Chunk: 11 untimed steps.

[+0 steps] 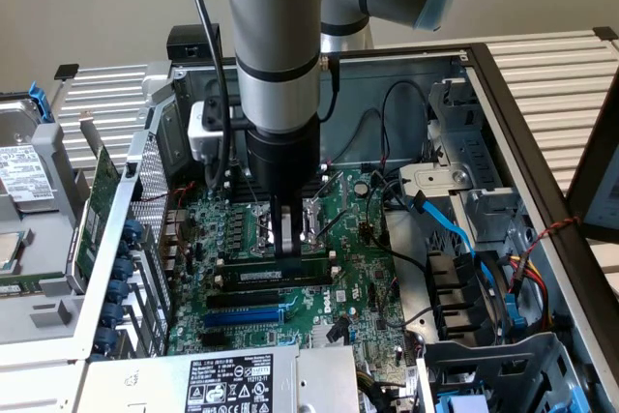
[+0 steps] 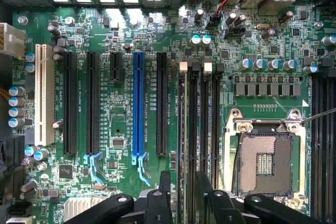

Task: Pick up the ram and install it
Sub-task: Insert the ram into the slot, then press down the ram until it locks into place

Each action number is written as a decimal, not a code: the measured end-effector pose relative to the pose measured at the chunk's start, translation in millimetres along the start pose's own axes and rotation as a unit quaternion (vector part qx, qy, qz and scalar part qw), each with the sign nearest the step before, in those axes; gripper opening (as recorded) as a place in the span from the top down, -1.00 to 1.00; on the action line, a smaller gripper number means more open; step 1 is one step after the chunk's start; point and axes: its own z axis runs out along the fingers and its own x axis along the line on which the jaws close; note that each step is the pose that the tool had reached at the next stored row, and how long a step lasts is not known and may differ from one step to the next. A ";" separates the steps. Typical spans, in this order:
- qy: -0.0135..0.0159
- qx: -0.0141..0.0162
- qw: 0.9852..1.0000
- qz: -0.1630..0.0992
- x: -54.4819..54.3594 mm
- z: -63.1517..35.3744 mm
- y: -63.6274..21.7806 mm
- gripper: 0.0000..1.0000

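The ram [image 1: 266, 277], a thin stick with a white label strip, stands on edge in a black memory slot on the green motherboard [image 1: 358, 268] inside the open computer case. My gripper [image 1: 288, 247] hangs straight down over the stick's right part in the exterior view, fingertips at its top edge. In the wrist view the ram [image 2: 184, 129] runs edge-on along the slot nearest the expansion slots. My gripper [image 2: 184, 195] straddles it. The two black fingers [image 2: 165, 190] stand apart on either side with a gap to the stick, so the gripper is open.
Empty black memory slots [image 2: 207, 129] lie beside the ram, then the bare CPU socket [image 2: 265, 161]. A blue expansion slot [image 2: 138, 103] and black ones sit on the other side. Blue and black cables [image 1: 455, 229] cross the case at the exterior view's right. A green expansion card [image 1: 97, 210] leans outside the case.
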 end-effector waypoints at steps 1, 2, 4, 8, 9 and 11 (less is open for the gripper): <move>-0.001 0.000 1.000 0.000 0.0 -1.0 0.0 0.34; -0.002 0.000 1.000 0.000 0.0 -2.3 0.0 0.34; -0.004 0.000 1.000 0.000 -0.1 -4.0 0.0 0.34; -0.008 0.000 1.000 0.000 -0.1 -5.3 -0.1 0.34; -0.010 0.000 1.000 0.000 -0.1 -5.5 -0.1 0.34; -0.013 -0.001 1.000 0.000 -0.2 -6.7 0.0 0.34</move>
